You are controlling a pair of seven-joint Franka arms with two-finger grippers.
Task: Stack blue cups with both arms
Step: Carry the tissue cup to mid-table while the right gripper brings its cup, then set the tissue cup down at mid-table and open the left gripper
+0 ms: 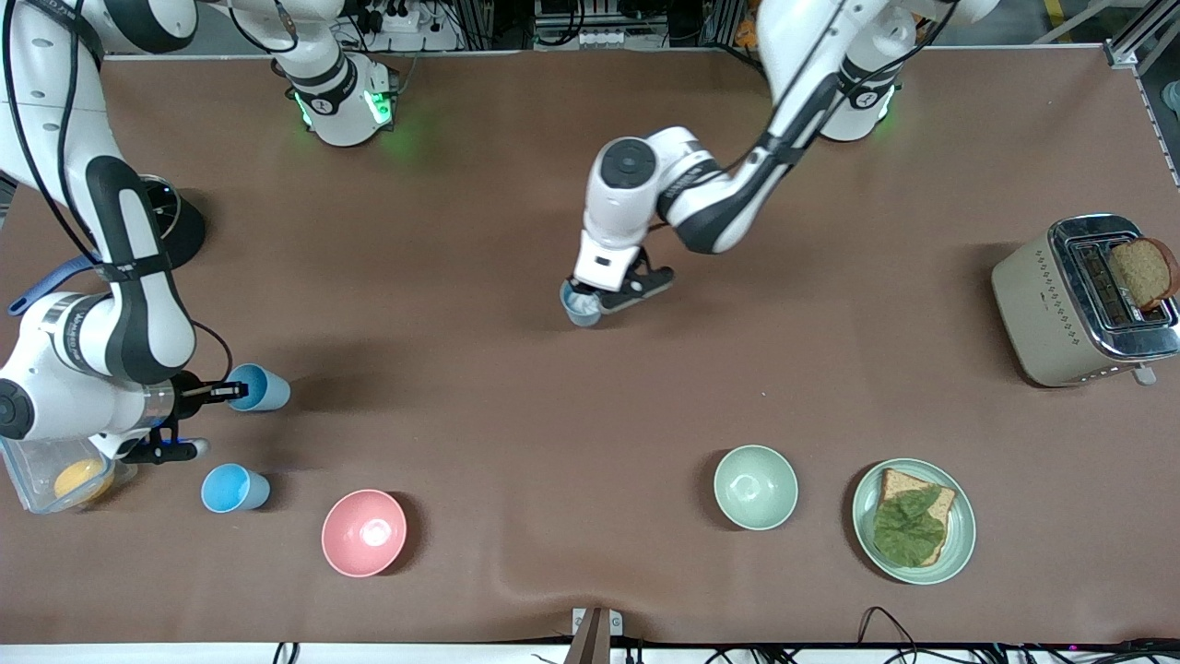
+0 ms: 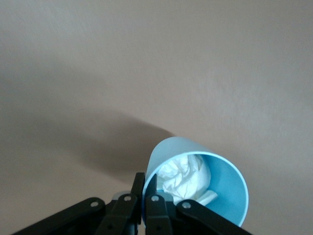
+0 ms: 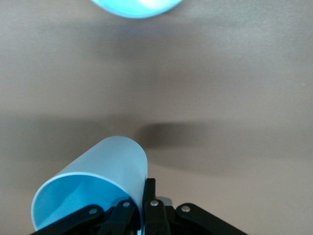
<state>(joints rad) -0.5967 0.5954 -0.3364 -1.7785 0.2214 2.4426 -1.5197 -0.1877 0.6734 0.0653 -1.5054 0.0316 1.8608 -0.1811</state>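
My right gripper [image 1: 235, 392] is shut on the rim of a bright sky-blue cup [image 1: 261, 387] and holds it tipped on its side above the table; the right wrist view shows the pinch [image 3: 145, 188] on the cup's wall [image 3: 105, 164]. A second sky-blue cup [image 1: 235, 487] stands upright on the table nearer the front camera; it also shows in the right wrist view [image 3: 134, 6]. My left gripper [image 1: 590, 300] is shut on the rim of a paler grey-blue cup [image 1: 581, 307] with crumpled white paper inside [image 2: 188, 176], low over the table's middle. I cannot tell whether it touches the table.
A pink bowl [image 1: 364, 532] stands beside the standing cup. A green bowl [image 1: 756, 487] and a green plate [image 1: 959, 544] with bread and lettuce lie toward the left arm's end. A toaster [image 1: 1042, 314] holds bread. A clear container [image 1: 28, 484] sits under the right arm.
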